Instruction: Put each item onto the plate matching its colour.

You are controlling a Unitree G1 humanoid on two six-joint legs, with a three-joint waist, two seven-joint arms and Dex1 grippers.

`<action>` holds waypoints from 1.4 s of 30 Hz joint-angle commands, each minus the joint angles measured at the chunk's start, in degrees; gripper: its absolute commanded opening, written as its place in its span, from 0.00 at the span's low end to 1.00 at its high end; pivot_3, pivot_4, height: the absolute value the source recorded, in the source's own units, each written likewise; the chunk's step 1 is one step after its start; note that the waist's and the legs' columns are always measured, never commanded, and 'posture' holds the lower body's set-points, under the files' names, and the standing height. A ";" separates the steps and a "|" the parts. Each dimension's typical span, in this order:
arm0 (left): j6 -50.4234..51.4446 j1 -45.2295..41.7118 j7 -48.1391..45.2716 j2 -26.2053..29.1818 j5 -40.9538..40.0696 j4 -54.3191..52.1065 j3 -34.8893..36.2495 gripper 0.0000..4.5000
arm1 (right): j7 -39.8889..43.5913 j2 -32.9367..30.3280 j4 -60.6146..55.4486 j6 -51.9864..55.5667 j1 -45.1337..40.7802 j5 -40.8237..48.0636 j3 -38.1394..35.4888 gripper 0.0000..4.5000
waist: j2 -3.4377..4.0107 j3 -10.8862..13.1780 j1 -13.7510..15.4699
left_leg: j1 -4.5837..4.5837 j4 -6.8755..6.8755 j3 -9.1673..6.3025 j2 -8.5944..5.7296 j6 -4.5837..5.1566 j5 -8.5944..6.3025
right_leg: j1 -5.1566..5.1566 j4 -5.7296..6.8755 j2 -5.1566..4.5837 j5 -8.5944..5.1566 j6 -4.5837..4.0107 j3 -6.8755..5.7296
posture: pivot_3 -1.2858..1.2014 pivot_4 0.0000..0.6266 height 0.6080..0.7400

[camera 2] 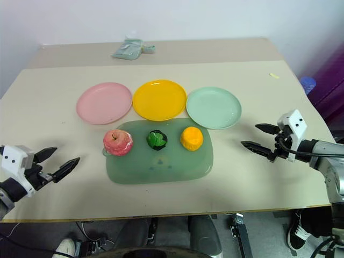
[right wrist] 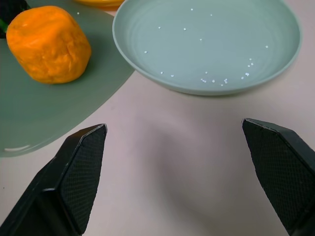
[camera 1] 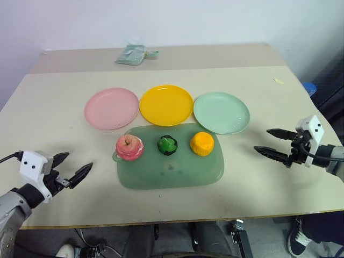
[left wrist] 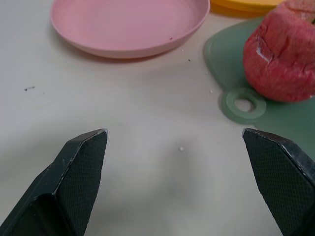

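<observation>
Both the left end effector (camera 1: 72, 169) and right end effector (camera 1: 270, 143) gape wide, holding nothing.

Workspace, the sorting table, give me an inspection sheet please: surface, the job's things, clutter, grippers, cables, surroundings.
Surface: beige table, with white crumbs near the board's ring handle.
Job's things: pink plate, yellow plate and mint plate in a row, nothing on them. Apple, green pepper and orange fruit stand in a row on the green board, none sorted yet.
Clutter: crumpled pale green bundle at the far edge; small yellowish scrap at far right.
Grippers: left gripper open over bare table; right gripper open over bare table; both hold nothing.
Cables: black cable by the left wrist.
Surroundings: white wall behind; blue round object beyond the table's right edge.
</observation>
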 commanded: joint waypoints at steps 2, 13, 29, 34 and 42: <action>0.57 1.22 1.59 -1.16 -1.06 -3.68 1.97 1.00 | 0.84 0.46 1.00 -1.56 -3.69 -0.87 1.27 0.99 | 0.00 0.00 -0.06 | 0.00 0.00 0.00 -0.01 0.00 0.00 | 0.00 0.00 0.02 0.00 0.00 0.00 | 0.52 0.24 1.00; 2.99 -3.54 4.53 -2.50 -5.06 -4.13 2.28 1.00 | -2.35 1.83 3.88 -4.96 -6.18 -3.41 1.31 0.99 | 0.00 0.00 0.12 | -0.01 0.04 -0.02 -0.05 0.00 0.00 | 0.02 0.00 0.00 0.00 0.00 0.00 | 0.52 0.24 1.00; 10.48 -26.62 -5.30 3.27 -12.45 3.47 -8.85 1.00 | -8.75 3.18 -22.13 8.57 6.11 7.48 -6.86 0.99 | 0.01 -0.01 -0.05 | -0.03 0.07 -0.10 -0.08 -0.01 0.00 | 0.02 0.06 0.07 0.01 0.01 -0.02 | 0.52 0.24 1.00; 9.14 -28.49 -12.62 9.70 -5.44 5.53 -18.67 1.00 | -7.45 2.24 -35.44 14.16 10.51 14.56 -6.13 0.99 | 0.02 -0.01 -0.02 | -0.02 0.05 -0.10 -0.06 0.00 0.00 | 0.01 0.06 0.12 0.00 0.00 -0.01 | 0.52 0.24 1.00; 4.95 -33.71 -15.85 9.25 3.35 11.47 -29.59 1.00 | -14.02 5.17 -40.75 16.80 9.27 16.77 -2.68 0.99 | -0.03 0.01 0.19 | -0.05 0.08 -0.12 -0.10 0.00 0.00 | 0.02 0.03 0.09 0.00 0.01 -0.03 | 0.52 0.24 1.00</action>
